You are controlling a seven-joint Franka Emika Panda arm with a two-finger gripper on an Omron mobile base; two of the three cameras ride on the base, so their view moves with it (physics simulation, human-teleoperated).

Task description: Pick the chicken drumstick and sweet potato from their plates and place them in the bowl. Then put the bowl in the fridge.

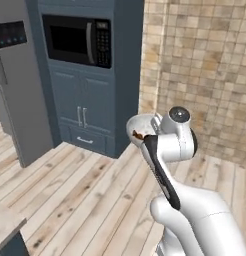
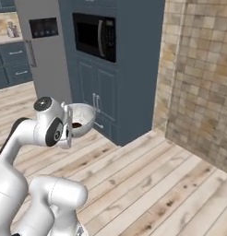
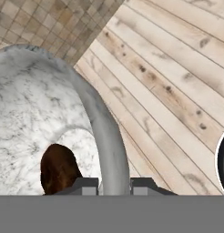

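Hand view: the gripper point(image 3: 114, 186) has its two dark fingertips closed on the rim of the bowl point(image 3: 36, 118), one tip inside the wall and one outside.
Bowl contents: a dark brown piece of food point(image 3: 59, 169) lies at the bottom; which of the two foods it is cannot be told, and a second one is not visible from here.
Below the bowl: the pale wooden floor point(image 3: 177, 82) lies well beneath, so the bowl is carried in the air, held by its edge.
Left base view: the bowl point(image 1: 140, 127) rides just ahead of the white wrist, with a brown bit showing over its rim.
Right base view: the bowl point(image 2: 82, 120) is at the wrist, tipped slightly toward the camera.
Farther off: the dark blue cabinet point(image 2: 110, 69) with a built-in microwave point(image 2: 94, 36) stands ahead; the grey fridge point(image 2: 44, 50) is beside it, door open.
Step in hand: judging by this, loading is done and the bowl is being carried to the fridge.
Next move: the fridge door is already open, so the bowl can be carried in.
View differences: only the hand camera shows the grip itself; the base cameras show the fridge and the route.
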